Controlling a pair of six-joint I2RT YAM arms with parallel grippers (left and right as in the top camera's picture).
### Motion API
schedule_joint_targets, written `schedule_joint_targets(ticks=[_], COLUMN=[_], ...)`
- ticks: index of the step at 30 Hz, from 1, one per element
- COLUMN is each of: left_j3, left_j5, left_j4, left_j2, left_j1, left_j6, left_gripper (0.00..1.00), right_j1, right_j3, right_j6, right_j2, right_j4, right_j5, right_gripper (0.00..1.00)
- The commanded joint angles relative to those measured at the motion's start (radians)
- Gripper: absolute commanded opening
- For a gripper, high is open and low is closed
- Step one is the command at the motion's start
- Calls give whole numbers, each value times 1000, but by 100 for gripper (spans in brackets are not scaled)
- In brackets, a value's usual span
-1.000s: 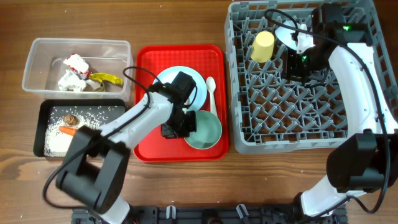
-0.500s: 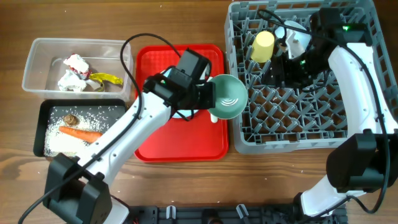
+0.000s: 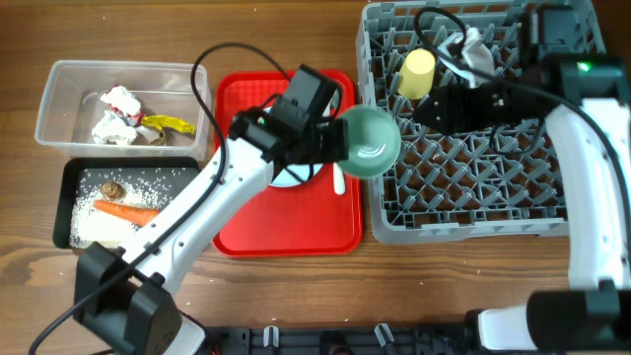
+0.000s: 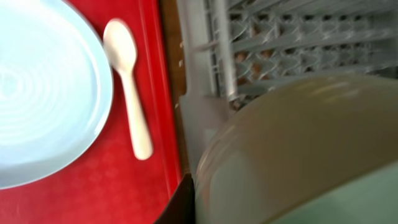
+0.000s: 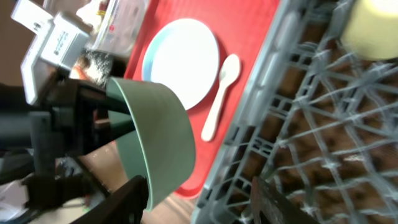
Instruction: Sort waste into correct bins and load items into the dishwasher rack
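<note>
Green bowl (image 3: 371,141): tilted, airborne at left wall of dishwasher rack (image 3: 473,187).
Left gripper (image 3: 333,146): clenched on its rim.
Right gripper (image 3: 422,108): spread, empty.
Handling: probably light, stiff, slick plastic; pinch rim firmly.

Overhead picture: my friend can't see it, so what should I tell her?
The left arm's fingers hold a pale green bowl over the left edge of the grey dishwasher rack, where a yellow cup already sits. A white spoon lies on the red tray, and waste lies in a clear tub and a black tray at the far left.
</note>
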State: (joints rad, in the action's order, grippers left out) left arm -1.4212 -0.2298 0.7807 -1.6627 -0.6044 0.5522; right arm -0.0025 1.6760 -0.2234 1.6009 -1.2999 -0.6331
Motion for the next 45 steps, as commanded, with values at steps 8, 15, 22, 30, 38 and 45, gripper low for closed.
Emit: schedule_joint_targets(ticks=[8,15,22,30,38,45], left_j3=[-225,-225,-225,-225,-227,-229], left_j5=[11,18,18,18,17,18], left_j4=[28,23,52,77,73,66], left_j2=[-186,-186,-185,-185,-180,-136], left_j1=[-87,-96,-96,-96,-94,-80], left_j6=[6,5,2,-21,-21,-24], left_gripper=[4,4,4,4,4,5], right_j1=[26,177,215,215,215,214], right_j3=[-1,-40,-119,-121,-121,-121], right_j6=[117,168,229,252,254,283], right_j2=[-105,-97,-55,27,37,37], right_j4=[20,52,111,130,123,144], right_j5=[211,421,547,540,539,540], right_gripper=[55,55,54,28,9,4])
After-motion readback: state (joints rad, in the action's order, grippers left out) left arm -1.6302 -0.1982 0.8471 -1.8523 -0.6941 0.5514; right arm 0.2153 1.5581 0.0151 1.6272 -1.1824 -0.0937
